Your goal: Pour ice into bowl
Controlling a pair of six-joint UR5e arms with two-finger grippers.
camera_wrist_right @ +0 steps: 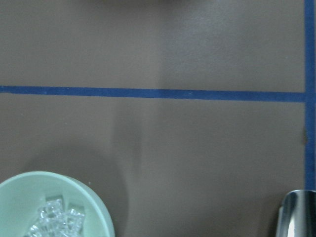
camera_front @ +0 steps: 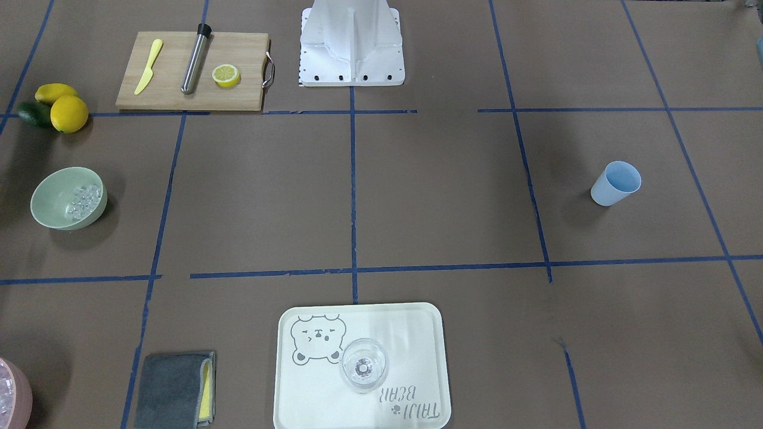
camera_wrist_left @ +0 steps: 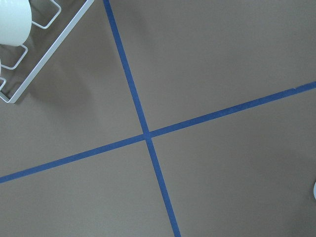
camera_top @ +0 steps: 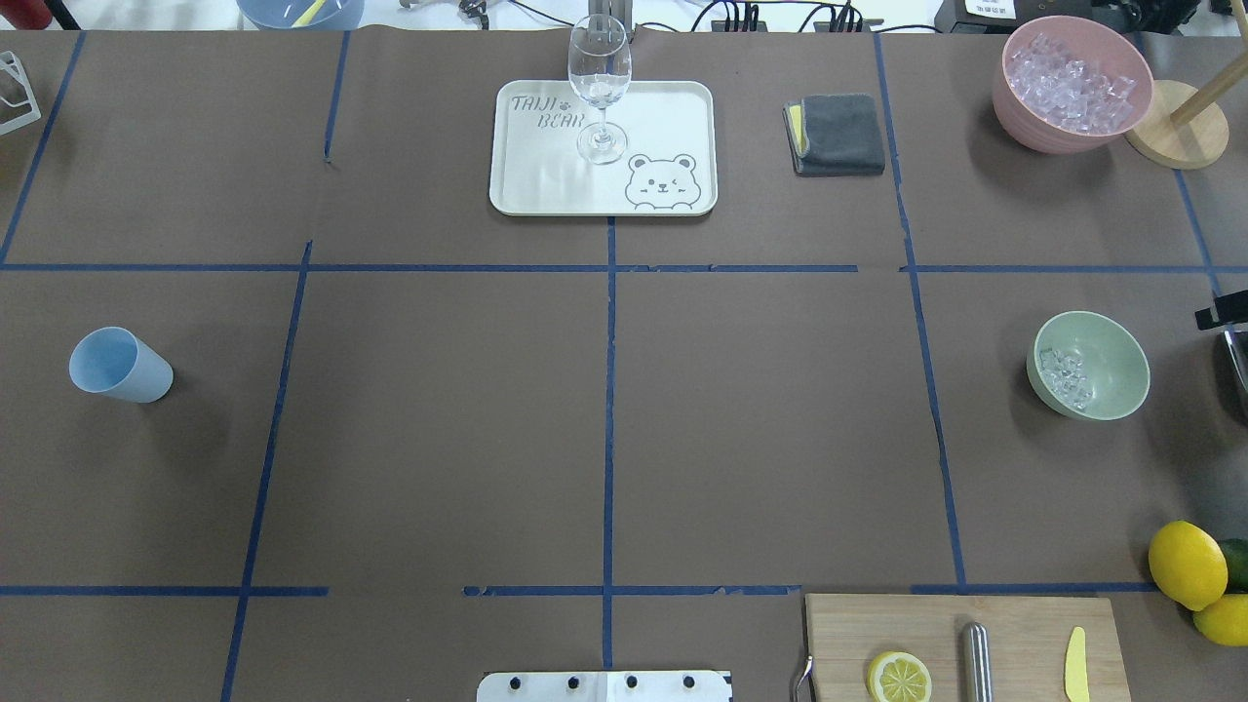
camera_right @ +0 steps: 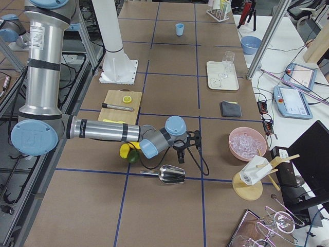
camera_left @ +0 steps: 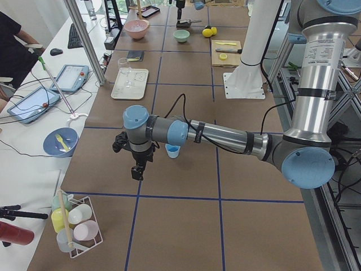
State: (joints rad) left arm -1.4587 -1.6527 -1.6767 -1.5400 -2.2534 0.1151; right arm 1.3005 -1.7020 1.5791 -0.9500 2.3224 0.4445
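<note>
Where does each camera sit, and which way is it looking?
Front-facing: across the table, facing the robot; its white base shows.
Overhead: behind the robot, looking forward; base edge shows.
Exterior left: the robot's left table end; left arm near.
Exterior right: the opposite end; right arm near.
Left wrist: down onto blue tape; robot unseen.
Right wrist: down onto bowl and ice; robot unseen.
Front-facing and overhead share the bowl.

Table surface (camera_front: 441, 196): brown, gridded with blue tape lines (camera_front: 353, 196). Bowl (camera_front: 50, 196): pale sage green, matte. Its ice (camera_front: 83, 199): clear, glassy. Tray (camera_front: 417, 339): cream, printed with a grey bear outline and grey lettering. Cloth (camera_front: 170, 387) beside the tray: dark grey, yellow edge. Cup (camera_front: 616, 183), well apart from the tray: light blue. Cutting board (camera_front: 238, 95): light wood grain. The lemon slice (camera_front: 226, 75) and knife (camera_front: 148, 67) on it: yellow.
</note>
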